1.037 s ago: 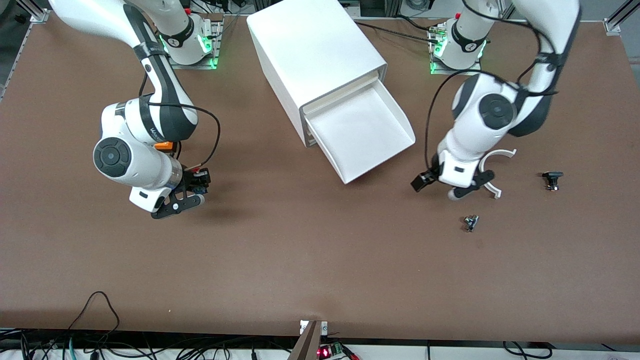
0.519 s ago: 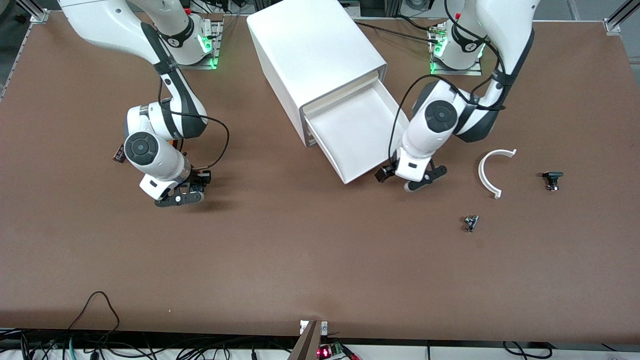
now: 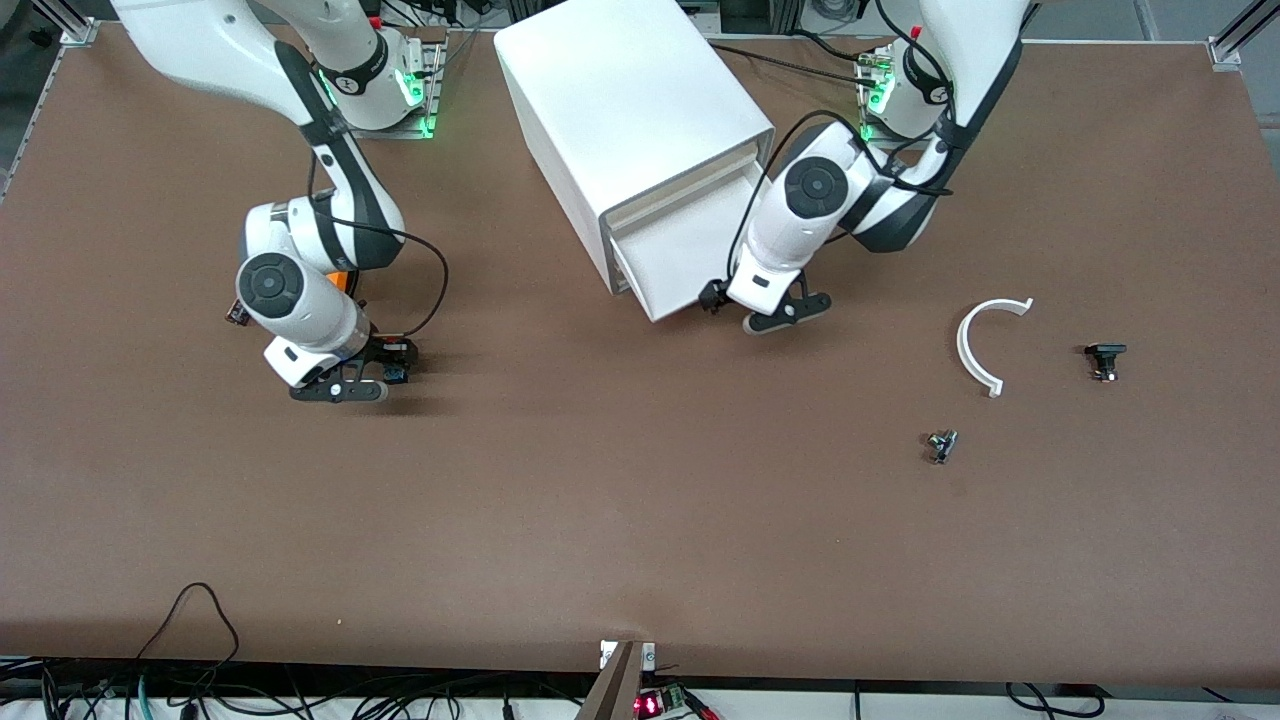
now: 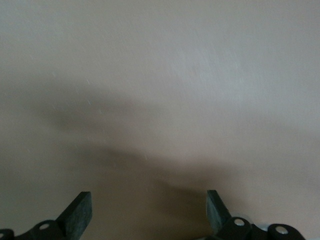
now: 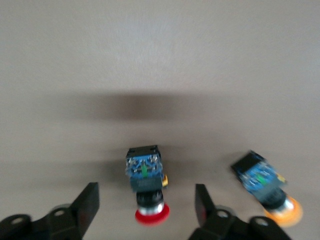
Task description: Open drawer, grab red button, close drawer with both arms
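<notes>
The left gripper (image 3: pixel 762 312), fingers spread wide, presses the cream front of the half-open drawer (image 3: pixel 672 262). The right gripper (image 5: pixel 145 207), also wide, straddles the red-capped button (image 5: pixel 146 186) lying on the brown bench (image 3: pixel 620 520).

I see two glossy white arms (image 3: pixel 300 300) with dark grey joint rings and round dark caps, black cables looped along them. Green lights glow at both bases (image 3: pixel 385 85). Each black gripper (image 4: pixel 147 212) shows small pale screw holes.
</notes>
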